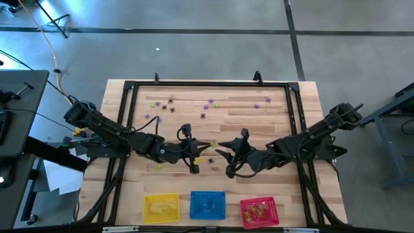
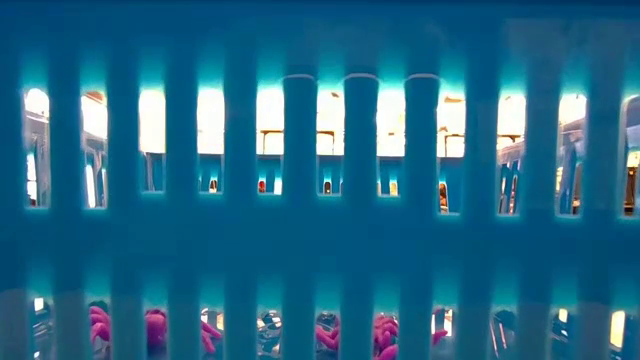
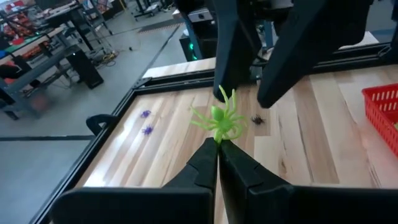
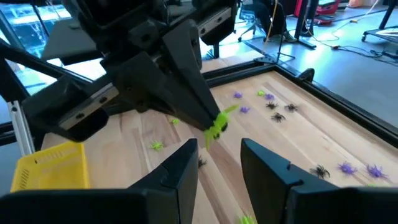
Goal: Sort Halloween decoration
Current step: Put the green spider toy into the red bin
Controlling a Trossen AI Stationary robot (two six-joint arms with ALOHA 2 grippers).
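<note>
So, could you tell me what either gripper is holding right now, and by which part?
The left gripper is shut on a yellow-green spider, pinched at its body's edge, legs free. The right gripper is open and empty, facing it.

The high view looks straight down on the whole table [image 1: 220,129], far enough to take in both arms and surrounding floor. The low view sits pressed against the blue basket [image 2: 320,250], peering through its slots. Each wrist view looks forward from well above the boards; both share the yellow-green spider [image 3: 219,121], seen from opposite sides, at mid-frame.
</note>
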